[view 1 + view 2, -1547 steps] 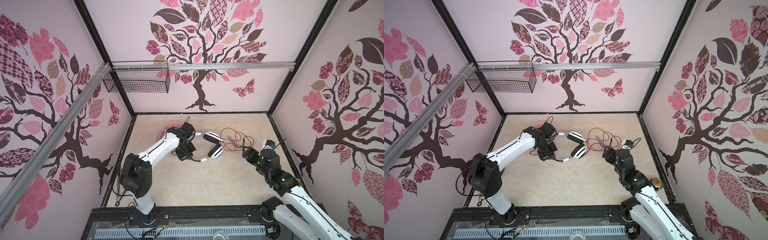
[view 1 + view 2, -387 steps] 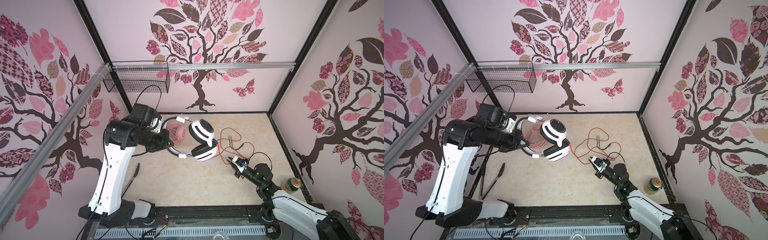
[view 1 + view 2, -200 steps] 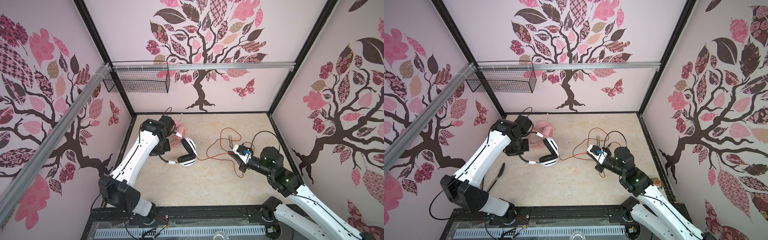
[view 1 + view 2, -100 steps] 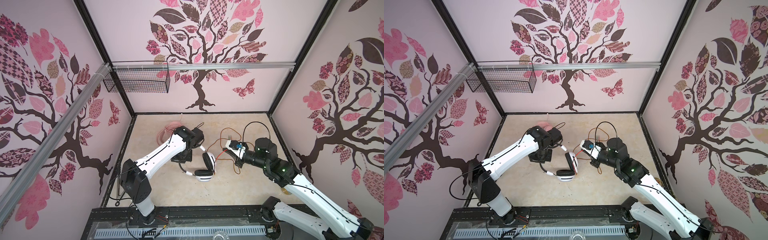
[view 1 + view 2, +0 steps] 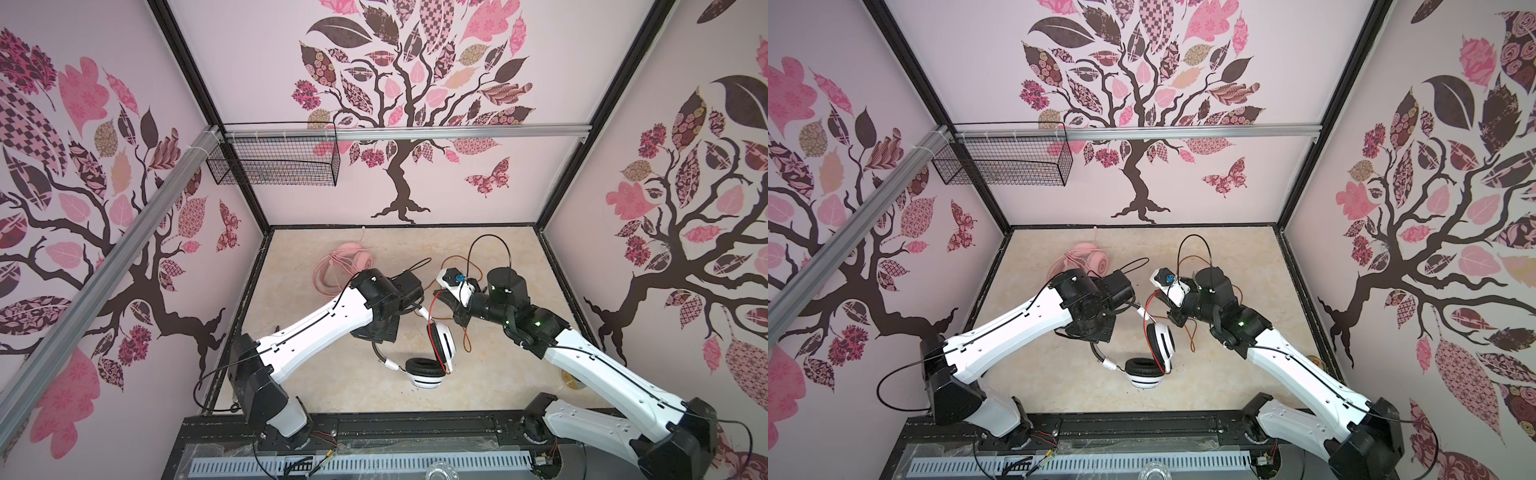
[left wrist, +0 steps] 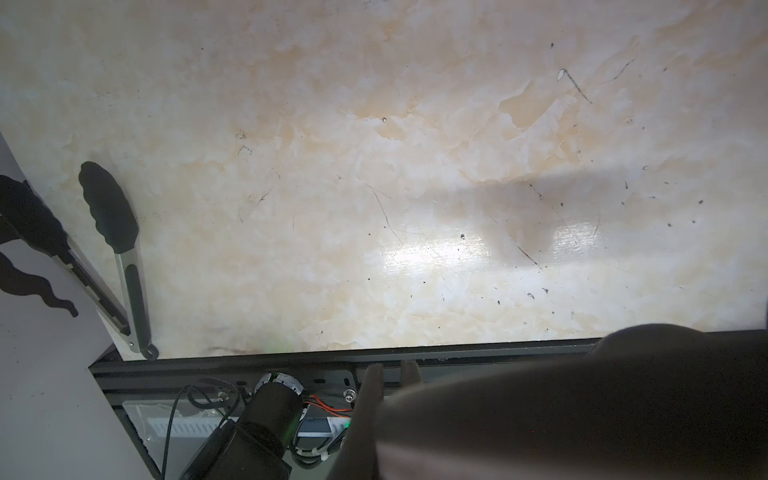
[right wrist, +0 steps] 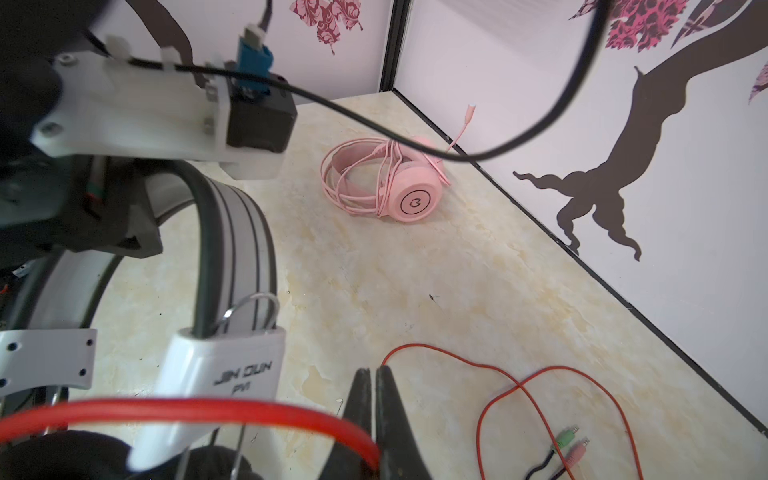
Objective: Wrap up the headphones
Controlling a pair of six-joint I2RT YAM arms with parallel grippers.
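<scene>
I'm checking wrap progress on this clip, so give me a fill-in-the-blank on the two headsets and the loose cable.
The pink headset has its cable ___ around it.
The right gripper is ___ on the red cable.
The white headset has ___ earpads.
Missing: wrapped; shut; black.

Pale pink headset (image 7: 415,199), white-and-black headset (image 5: 442,345) with orange-red cable (image 7: 208,409), beige marbled table (image 6: 374,124).

On my right wrist feed I read "JIN DUN" with "PV1" beneath it, in grey letters on the white slider arm of the white-and-black headset (image 7: 232,374). The pink headset (image 7: 415,201) carries a circled mark on its ear cup, perhaps "i3".
</scene>
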